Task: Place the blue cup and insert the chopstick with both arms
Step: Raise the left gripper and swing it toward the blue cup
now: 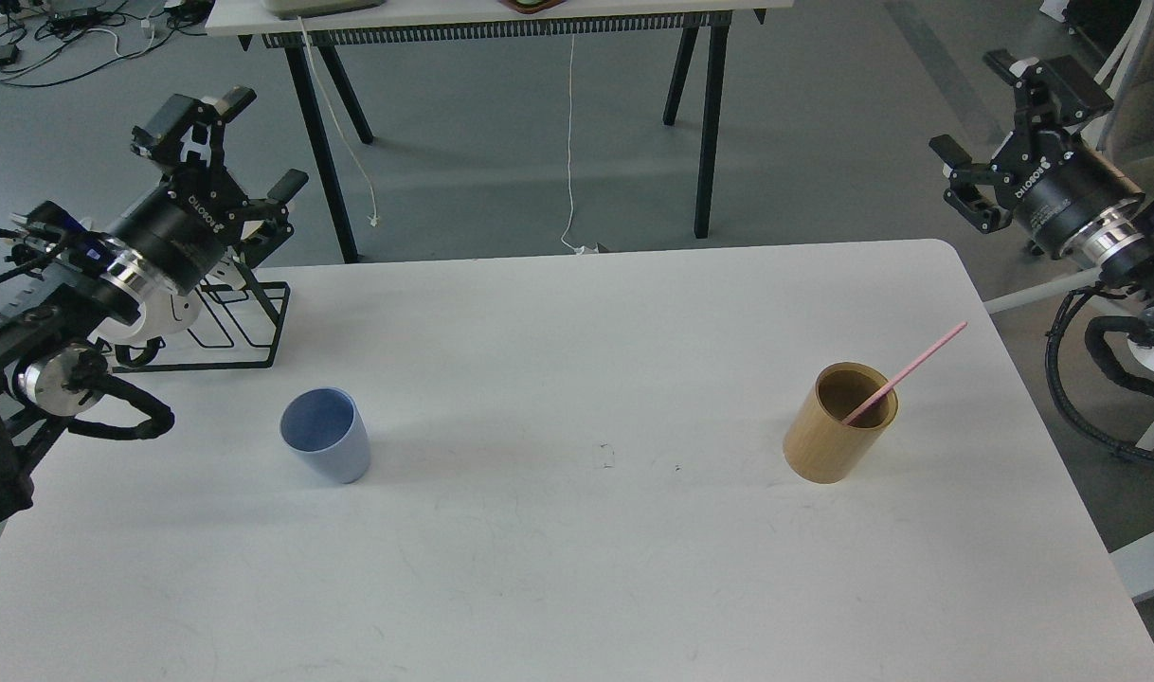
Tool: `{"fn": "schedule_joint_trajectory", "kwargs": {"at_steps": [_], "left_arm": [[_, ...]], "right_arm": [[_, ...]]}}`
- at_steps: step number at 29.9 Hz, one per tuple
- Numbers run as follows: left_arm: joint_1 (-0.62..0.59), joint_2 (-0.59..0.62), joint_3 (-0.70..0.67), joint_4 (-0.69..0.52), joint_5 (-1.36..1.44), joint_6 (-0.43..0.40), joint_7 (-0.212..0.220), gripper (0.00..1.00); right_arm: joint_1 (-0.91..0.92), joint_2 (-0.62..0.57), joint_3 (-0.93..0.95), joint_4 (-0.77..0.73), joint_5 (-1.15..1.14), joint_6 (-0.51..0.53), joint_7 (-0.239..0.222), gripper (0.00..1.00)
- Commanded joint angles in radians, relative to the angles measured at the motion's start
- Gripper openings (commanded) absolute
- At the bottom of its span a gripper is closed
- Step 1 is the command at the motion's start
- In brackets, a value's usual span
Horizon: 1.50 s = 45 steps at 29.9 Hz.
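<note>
The blue cup stands upright and empty on the left half of the white table. The pink chopstick leans inside a tan bamboo-coloured cylinder on the right half, its top end pointing up and right. My left gripper hangs open above the table's far left corner, well behind and left of the cup. Off the table's right edge, my right gripper is raised and open, behind and right of the cylinder. Neither gripper holds anything.
A black wire rack sits at the table's far left corner, partly behind my left arm. Beyond the table stands another table on black legs, with cables hanging down to the grey floor.
</note>
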<state>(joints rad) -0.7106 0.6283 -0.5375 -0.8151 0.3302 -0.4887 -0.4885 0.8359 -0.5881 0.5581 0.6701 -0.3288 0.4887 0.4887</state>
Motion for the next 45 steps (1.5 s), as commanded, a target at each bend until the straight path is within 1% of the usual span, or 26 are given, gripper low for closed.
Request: {"fn": "schedule_joint_trajectory", "kwargs": {"at_steps": [1, 4, 7, 10, 12, 15, 17, 20, 22, 25, 27, 30, 35, 40, 45], "left_arm": [[-0.001, 0.007, -0.007, -0.007, -0.013, 0.000, 0.000, 1.00], [-0.003, 0.011, -0.007, -0.007, -0.054, 0.000, 0.000, 1.00], [-0.020, 0.043, -0.007, -0.005, -0.062, 0.000, 0.000, 1.00], [-0.017, 0.062, -0.033, -0.001, -0.065, 0.000, 0.000, 1.00], [-0.020, 0.063, -0.039, -0.025, -0.063, 0.000, 0.000, 1.00], [-0.030, 0.082, -0.050, -0.136, -0.047, 0.000, 0.000, 1.00], [-0.068, 0.105, -0.050, -0.195, 0.010, 0.000, 0.000, 1.00], [-0.125, 0.131, -0.036, -0.295, 0.223, 0.000, 0.000, 1.00], [-0.139, 0.184, -0.015, -0.361, 0.381, 0.000, 0.000, 1.00], [-0.179, 0.279, 0.091, -0.447, 0.495, 0.000, 0.000, 1.00], [-0.219, 0.332, 0.178, -0.472, 0.521, 0.000, 0.000, 1.00], [-0.273, 0.416, 0.275, -0.478, 0.683, 0.000, 0.000, 1.00], [-0.286, 0.514, 0.330, -0.480, 0.955, 0.000, 0.000, 1.00], [-0.277, 0.519, 0.402, -0.473, 1.180, 0.000, 0.000, 1.00], [-0.270, 0.492, 0.485, -0.417, 1.248, 0.000, 0.000, 1.00]], "right_arm": [[0.003, 0.010, 0.000, 0.002, 0.001, 0.000, 0.000, 0.98], [0.003, 0.008, 0.000, 0.002, 0.001, 0.000, 0.000, 0.98], [0.002, 0.007, 0.008, 0.000, 0.001, 0.000, 0.000, 0.98], [-0.007, 0.005, 0.034, 0.000, 0.002, 0.000, 0.000, 0.98], [-0.011, 0.002, 0.046, -0.001, 0.002, 0.000, 0.000, 0.98], [-0.017, -0.007, 0.051, -0.003, 0.002, 0.000, 0.000, 0.98], [-0.017, -0.019, 0.055, -0.004, 0.002, 0.000, 0.000, 0.98], [-0.017, -0.038, 0.072, -0.012, 0.002, 0.000, 0.000, 0.98], [-0.017, -0.055, 0.086, -0.017, 0.002, 0.000, 0.000, 0.98], [-0.020, -0.078, 0.108, -0.049, 0.005, 0.000, 0.000, 0.98], [-0.029, -0.079, 0.120, -0.085, 0.007, 0.000, 0.000, 0.98], [-0.053, -0.079, 0.141, -0.130, 0.007, 0.000, 0.000, 0.98], [-0.095, -0.090, 0.144, -0.138, 0.007, 0.000, 0.000, 0.98], [-0.106, -0.090, 0.144, -0.138, 0.007, 0.000, 0.000, 0.98], [-0.106, -0.090, 0.146, -0.138, 0.007, 0.000, 0.000, 0.98]]}}
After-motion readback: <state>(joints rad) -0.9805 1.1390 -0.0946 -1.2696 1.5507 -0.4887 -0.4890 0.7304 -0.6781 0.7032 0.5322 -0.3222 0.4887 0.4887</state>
